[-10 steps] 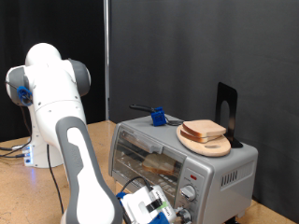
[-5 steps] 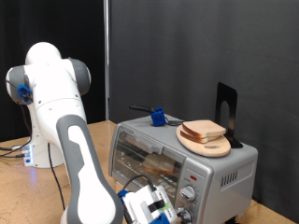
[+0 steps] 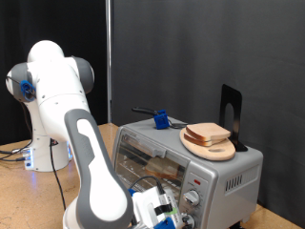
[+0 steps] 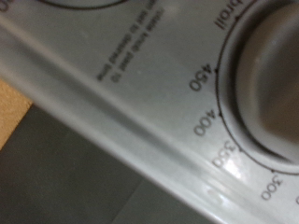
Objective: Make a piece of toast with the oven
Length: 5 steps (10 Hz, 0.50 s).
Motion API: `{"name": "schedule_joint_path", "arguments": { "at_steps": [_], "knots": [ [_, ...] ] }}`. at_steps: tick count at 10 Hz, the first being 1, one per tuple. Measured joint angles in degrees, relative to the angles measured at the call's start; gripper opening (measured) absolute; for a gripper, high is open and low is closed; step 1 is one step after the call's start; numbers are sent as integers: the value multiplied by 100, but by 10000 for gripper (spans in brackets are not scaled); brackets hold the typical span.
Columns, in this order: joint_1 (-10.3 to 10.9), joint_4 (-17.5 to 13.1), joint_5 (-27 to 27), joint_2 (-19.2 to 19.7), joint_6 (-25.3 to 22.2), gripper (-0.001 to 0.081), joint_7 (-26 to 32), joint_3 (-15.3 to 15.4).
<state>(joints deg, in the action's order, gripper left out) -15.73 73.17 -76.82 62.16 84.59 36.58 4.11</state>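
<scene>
Exterior view: the oven [image 3: 186, 162] is sitting on the bench [image 3: 11, 170] with its door closed. One piece of toast [image 3: 164, 169] is lying inside on the rack, visible through the glass. Two more slices are resting on a wooden plate [image 3: 212, 147] on the oven's top. The pincer [image 3: 179, 221] is positioned at the oven's front control panel, near the knobs; its opening cannot be determined.

Wrist view: the camera is showing a knob [image 4: 277, 65] and temperature markings close up; no fingers are showing.
</scene>
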Motion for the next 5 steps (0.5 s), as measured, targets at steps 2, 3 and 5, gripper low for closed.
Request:
{"name": "schedule_joint_path", "arguments": {
  "at_steps": [2, 3, 5],
  "knots": [
    [29, 75, 49, -86, 125, 0, -50, -28],
    [31, 148, 48, -137, 210, 0, -86, -32],
    [34, 377, 1, -299, 421, 0, -222, -32]
  ]
}}
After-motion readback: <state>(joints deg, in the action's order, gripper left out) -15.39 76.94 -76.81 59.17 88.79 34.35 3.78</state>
